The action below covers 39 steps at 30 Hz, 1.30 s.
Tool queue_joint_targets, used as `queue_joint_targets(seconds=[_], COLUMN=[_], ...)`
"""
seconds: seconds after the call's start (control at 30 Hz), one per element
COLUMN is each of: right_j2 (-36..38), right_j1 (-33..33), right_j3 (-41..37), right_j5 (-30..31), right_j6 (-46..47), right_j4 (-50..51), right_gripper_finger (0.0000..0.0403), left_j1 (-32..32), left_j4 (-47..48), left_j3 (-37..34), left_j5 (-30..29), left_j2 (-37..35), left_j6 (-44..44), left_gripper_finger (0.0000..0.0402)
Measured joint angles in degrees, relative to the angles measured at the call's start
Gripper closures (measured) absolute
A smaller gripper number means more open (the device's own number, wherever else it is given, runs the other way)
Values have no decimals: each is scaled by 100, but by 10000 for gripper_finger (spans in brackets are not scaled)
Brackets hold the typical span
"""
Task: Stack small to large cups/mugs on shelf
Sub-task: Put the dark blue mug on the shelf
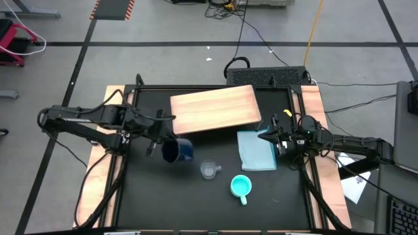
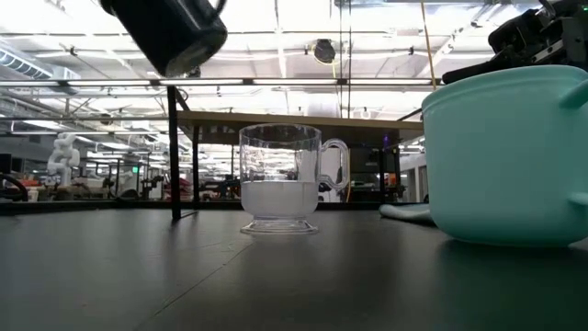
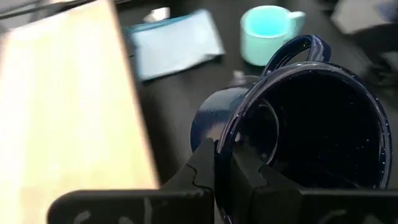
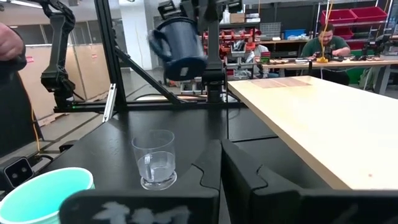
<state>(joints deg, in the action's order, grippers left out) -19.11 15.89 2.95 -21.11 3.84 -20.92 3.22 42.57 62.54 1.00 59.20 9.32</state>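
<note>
Left gripper (image 3: 224, 180) clamped on navy mug (image 1: 176, 150) rim — mug airborne, tilted, just beside shelf (image 1: 212, 108). Looks like rigid enamel, slick; rim pinch may pivot. Right gripper (image 4: 221, 163) fingers together, idle beside cloth (image 1: 256, 150).

- In your low view the turquoise mug (image 2: 503, 156) runs off the right edge, so its handle is partly lost to you.
- The navy mug (image 2: 170, 32) is cut by that view's top edge (only its lower body shows).
- Your left wrist view blurs the shelf (image 3: 68, 106) and crops it at the left edge.
- The navy mug hides most of the glass cup (image 3: 239, 78) there.
</note>
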Motion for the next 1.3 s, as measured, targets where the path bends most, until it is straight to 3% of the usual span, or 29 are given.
queue_joint_targets(seconds=[0.13, 0.37, 0.73, 1.3], right_j2=[-7, -9, -7, -9], right_j1=[-1, 0, 0, -1], right_j3=[1, 1, 0, 1], right_j5=[0, 0, -1, 0], right_j6=[0, 0, 0, 0], right_j4=[-5, -3, -11, 17], right_gripper_finger=[403, 403, 403, 403], left_j1=[-195, -770, -1579, -2523], left_j4=[-295, -467, 1018, 3278], left_j3=[2, 279, 2098, 4103], left_j5=[-413, -205, 635, 822], left_j2=[16, 167, 1480, 3135], left_j6=[74, 90, 568, 1125], left_gripper_finger=[385, 385, 385, 385])
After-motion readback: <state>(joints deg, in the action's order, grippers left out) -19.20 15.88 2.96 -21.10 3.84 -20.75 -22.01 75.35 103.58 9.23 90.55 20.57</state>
